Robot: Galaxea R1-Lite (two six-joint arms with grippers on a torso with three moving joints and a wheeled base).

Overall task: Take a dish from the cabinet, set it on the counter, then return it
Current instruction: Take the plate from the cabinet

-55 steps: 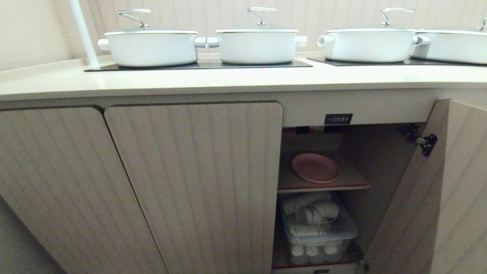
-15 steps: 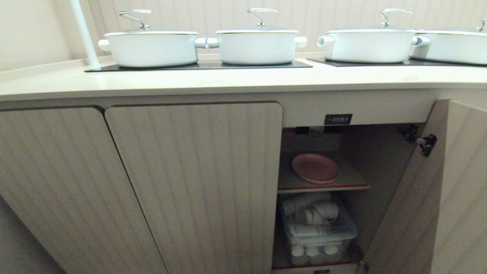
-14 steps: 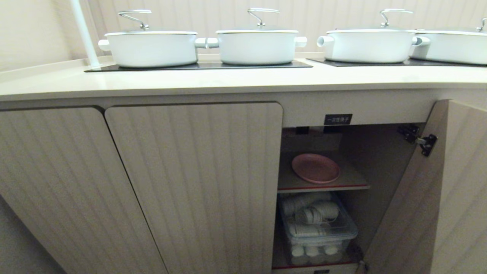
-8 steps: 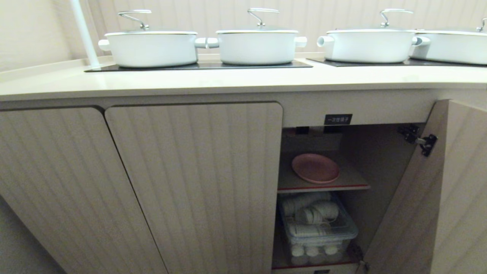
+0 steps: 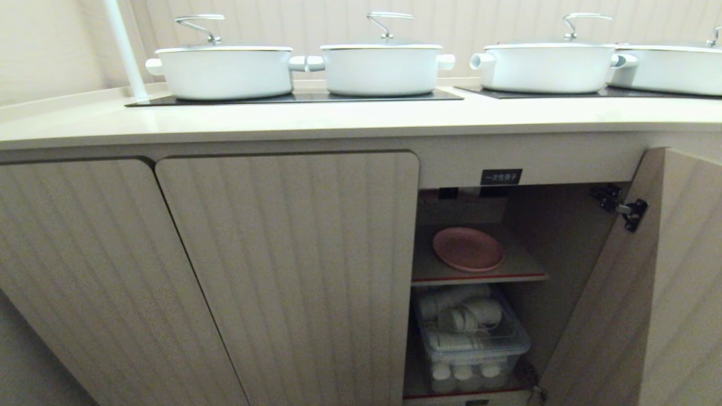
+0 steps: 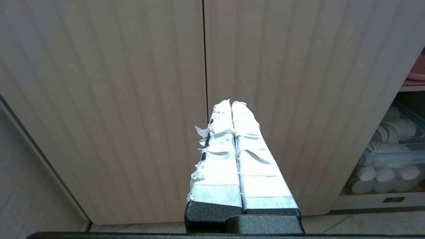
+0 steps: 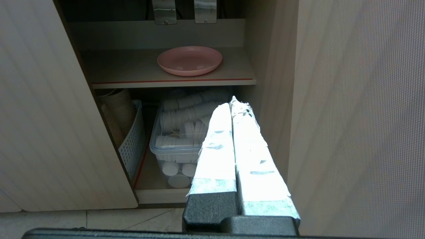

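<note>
Pink dish on open cabinet shelf, both grippers clear.

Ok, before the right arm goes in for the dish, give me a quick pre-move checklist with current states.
1. Cabinet door swung open, opening unobstructed: ok.
2. Dish lying flat on the shelf, nothing stacked on it: ok.
3. Right gripper facing the opening, outside it and higher than the dish: ok. Jaws shut: not ok, open them before reaching.
4. Left gripper parked in front of the closed doors, shut, holding nothing: ok.
5. Bare space on the counter in front of the pots for setting down: ok.
6. Room between dish rim and shelf for a finger: cannot tell.
</note>
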